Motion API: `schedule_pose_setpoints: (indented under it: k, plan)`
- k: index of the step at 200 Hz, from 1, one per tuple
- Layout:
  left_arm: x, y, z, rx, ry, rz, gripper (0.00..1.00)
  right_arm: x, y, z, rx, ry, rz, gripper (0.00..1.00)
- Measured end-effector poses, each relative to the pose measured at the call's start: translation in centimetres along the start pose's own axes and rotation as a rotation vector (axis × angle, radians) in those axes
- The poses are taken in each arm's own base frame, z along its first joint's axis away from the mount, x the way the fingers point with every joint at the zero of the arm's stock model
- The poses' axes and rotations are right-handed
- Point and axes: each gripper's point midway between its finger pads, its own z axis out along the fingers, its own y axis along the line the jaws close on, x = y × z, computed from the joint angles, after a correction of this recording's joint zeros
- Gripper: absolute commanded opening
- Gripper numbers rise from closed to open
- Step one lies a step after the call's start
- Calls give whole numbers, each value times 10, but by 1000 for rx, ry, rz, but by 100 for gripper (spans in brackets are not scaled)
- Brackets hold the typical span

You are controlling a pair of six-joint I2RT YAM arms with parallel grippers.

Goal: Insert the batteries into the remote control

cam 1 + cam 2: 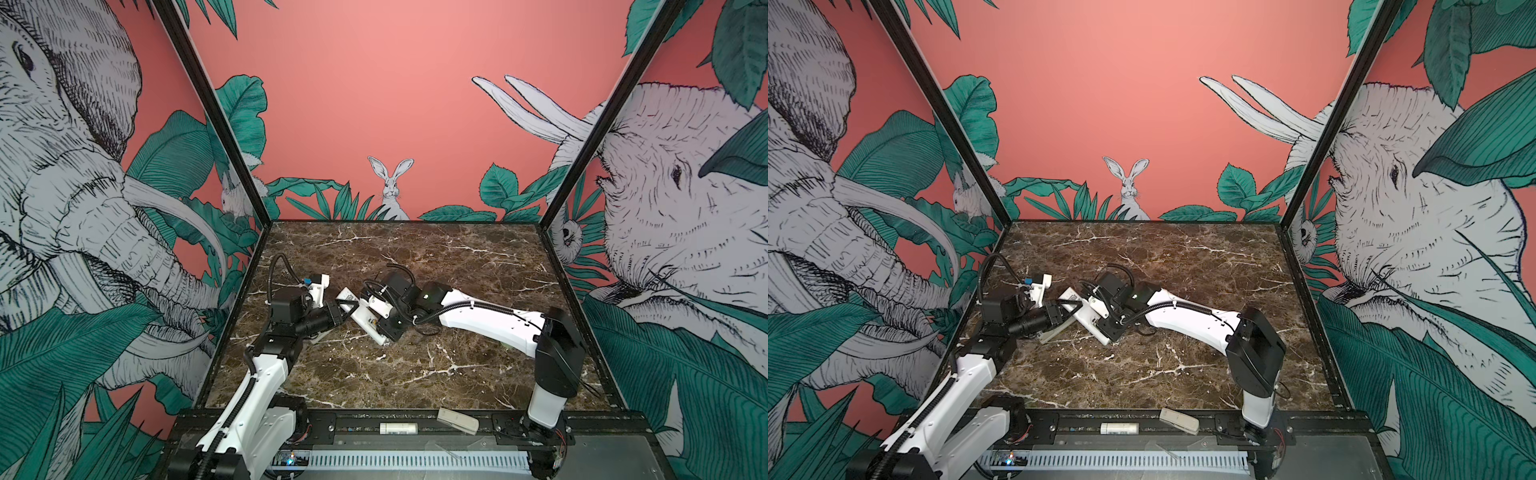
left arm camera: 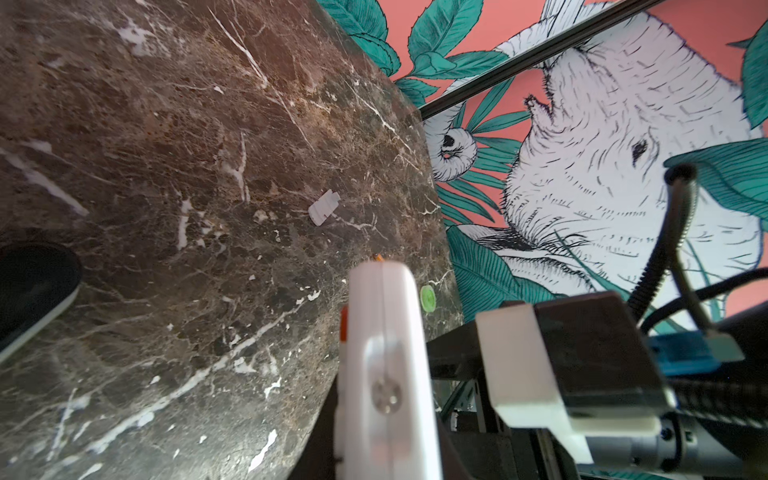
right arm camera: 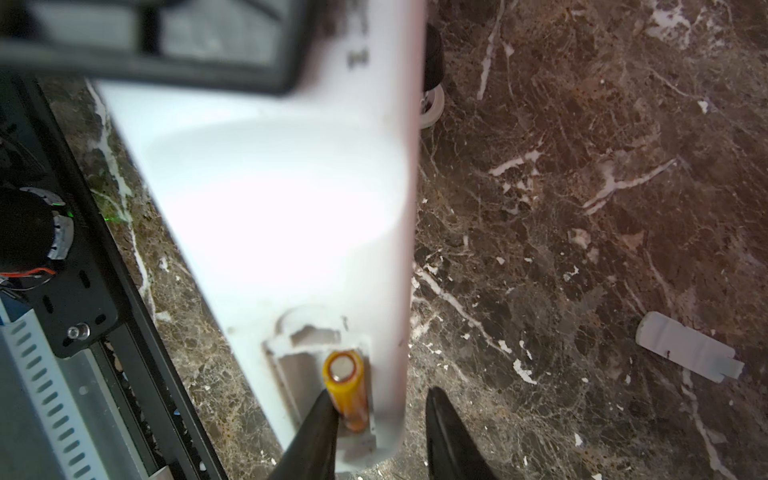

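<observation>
The remote control [image 1: 365, 319] is a slim white bar held slanting over the marble, plain back up. My left gripper [image 1: 347, 309] is shut on its upper part, and the left wrist view shows the remote [image 2: 386, 353] edge-on between the jaws. At the bar's lower end is an open compartment with one of the batteries [image 3: 347, 390], orange with a pale tip, lying in it. My right gripper [image 3: 380, 395] is open over that end. One dark finger [image 3: 316, 432] touches the battery's side, the other finger [image 3: 449, 432] stands outside the remote's edge. No other battery shows clearly.
A small white cover piece [image 3: 685, 353] lies loose on the marble to the right of the remote. On the front rail lie a white cylinder [image 1: 398, 428] and a grey block [image 1: 457, 420]. A green sticker [image 2: 427, 298] marks the table's edge. Patterned walls enclose three sides.
</observation>
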Motion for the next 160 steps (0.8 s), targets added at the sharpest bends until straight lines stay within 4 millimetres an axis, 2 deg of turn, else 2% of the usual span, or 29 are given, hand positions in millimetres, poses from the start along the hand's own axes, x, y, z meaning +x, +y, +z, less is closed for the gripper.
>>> schedule_pose_setpoints:
  k: [29,50,76,93,112,131,160]
  plan:
    - [6,13,6,-69,67,-27,0,15,-3,2,-1,-23,59,44]
    - [19,24,13,-147,135,-40,0,44,-19,3,31,8,131,48]
    - [34,23,26,-216,227,-1,0,79,-41,9,70,47,223,51]
    - [40,26,36,-257,270,7,0,96,-47,13,80,71,257,51]
    - [46,39,42,-325,304,-5,0,111,-48,19,84,93,282,51]
    - [47,50,39,-398,313,-5,0,120,-52,22,90,110,312,51]
    - [39,52,35,-448,293,27,0,132,-58,25,105,125,361,50]
